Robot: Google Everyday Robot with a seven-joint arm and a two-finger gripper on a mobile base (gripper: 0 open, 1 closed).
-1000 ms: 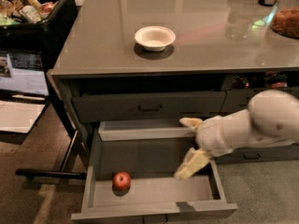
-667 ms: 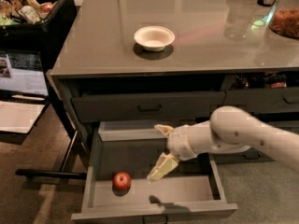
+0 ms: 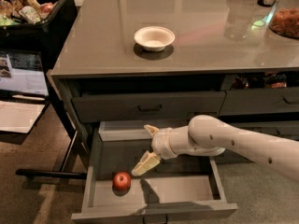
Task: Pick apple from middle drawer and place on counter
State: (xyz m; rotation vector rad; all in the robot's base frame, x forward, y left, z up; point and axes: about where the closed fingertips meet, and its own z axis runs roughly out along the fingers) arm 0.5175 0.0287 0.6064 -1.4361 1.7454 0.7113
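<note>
The small red apple [image 3: 122,181] lies on the floor of the open middle drawer [image 3: 187,190], near its front left corner. My gripper [image 3: 146,148] hangs over the drawer, up and to the right of the apple and apart from it. Its two pale fingers [image 3: 145,164] are spread open and hold nothing. The white arm reaches in from the right. The glossy grey counter [image 3: 205,36] spreads above the drawers.
A white bowl [image 3: 154,38] stands on the counter. A shut drawer front with a black handle [image 3: 149,108] sits above the open drawer. A dark bin of packaged groceries [image 3: 28,8] stands at the far left. A glass and a dish of food stand at the counter's right.
My arm and gripper have moved left across the open drawer, toward the apple. The apple has not moved.
</note>
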